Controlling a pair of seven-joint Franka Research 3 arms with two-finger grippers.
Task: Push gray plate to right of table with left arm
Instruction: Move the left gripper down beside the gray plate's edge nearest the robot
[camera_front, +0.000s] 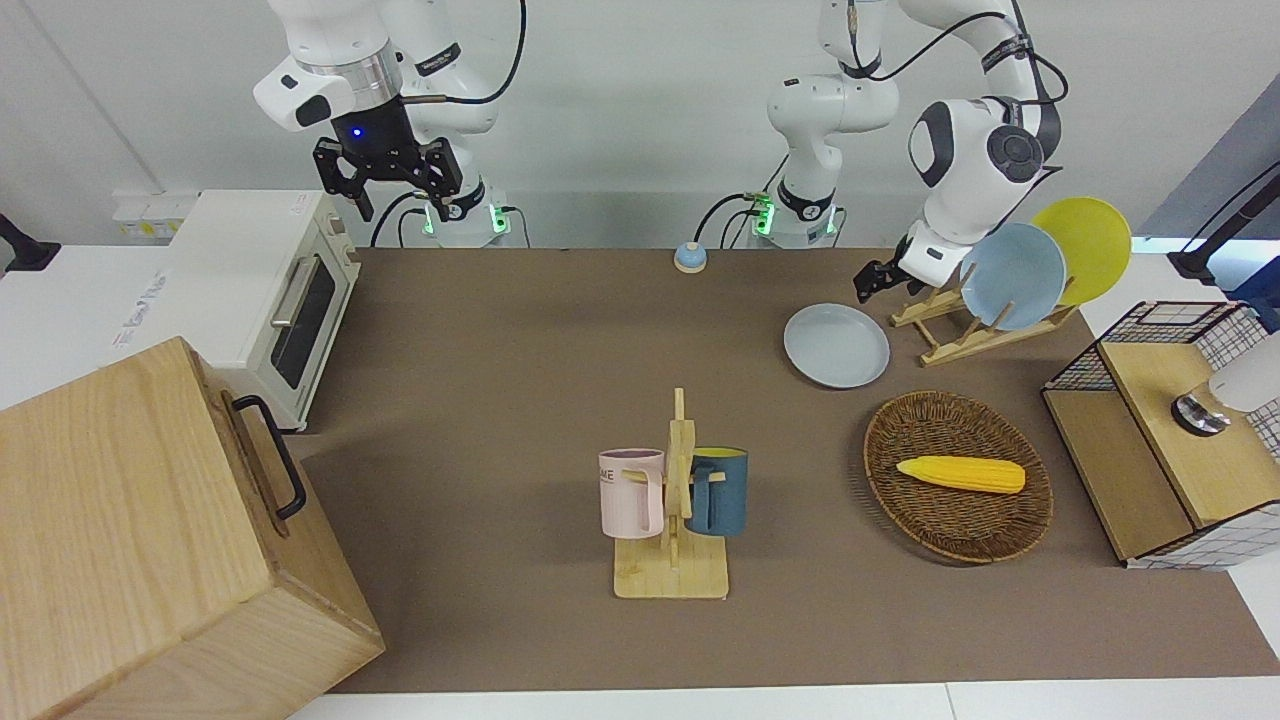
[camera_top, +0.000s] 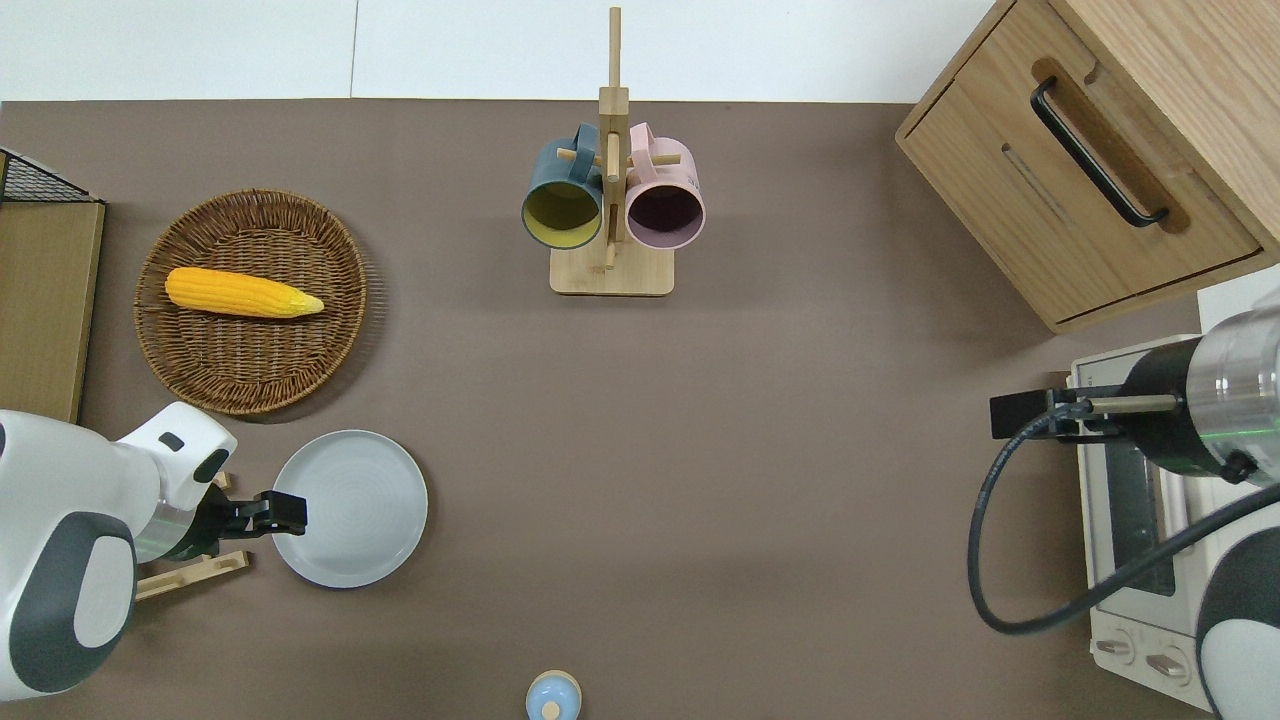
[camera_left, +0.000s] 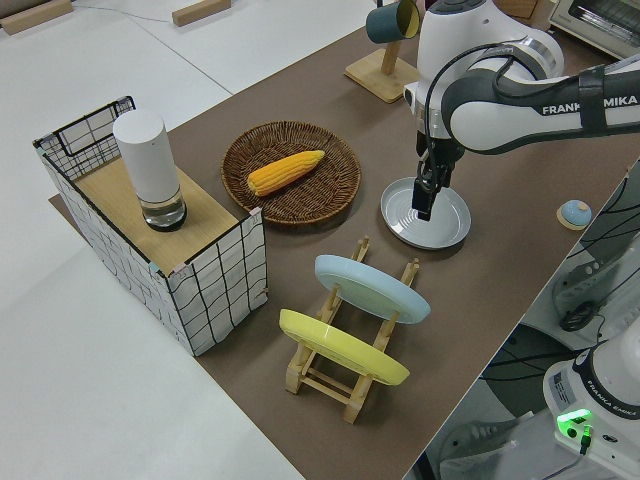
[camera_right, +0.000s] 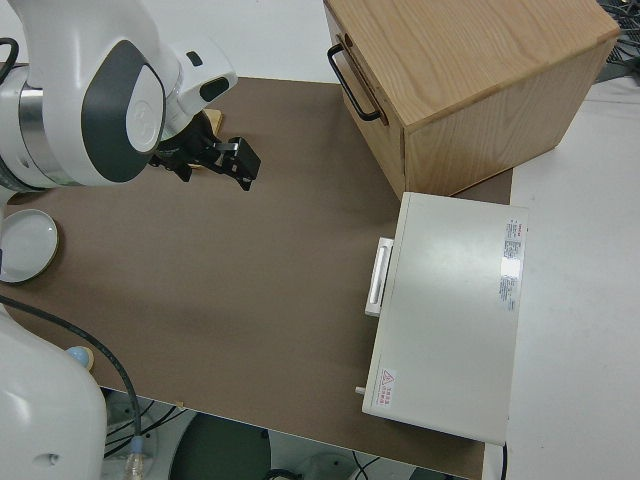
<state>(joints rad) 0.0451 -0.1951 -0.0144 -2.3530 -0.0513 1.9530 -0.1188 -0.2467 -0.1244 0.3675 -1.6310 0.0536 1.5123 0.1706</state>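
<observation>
Overhead view: round pale gray plate (camera_top: 350, 508) flat on brown table (camera_top: 750, 450), near wicker basket (camera_top: 252, 300). Left gripper (camera_top: 285, 510) at its rim, holding nothing; finger gap cannot be told. Advice: stay low, push centrally. Right arm parked.

Front view facing robots across the table (camera_front: 560, 400); overhead straight down; two raised side views. Gray plate (camera_top: 349, 507) shared by all four.
</observation>
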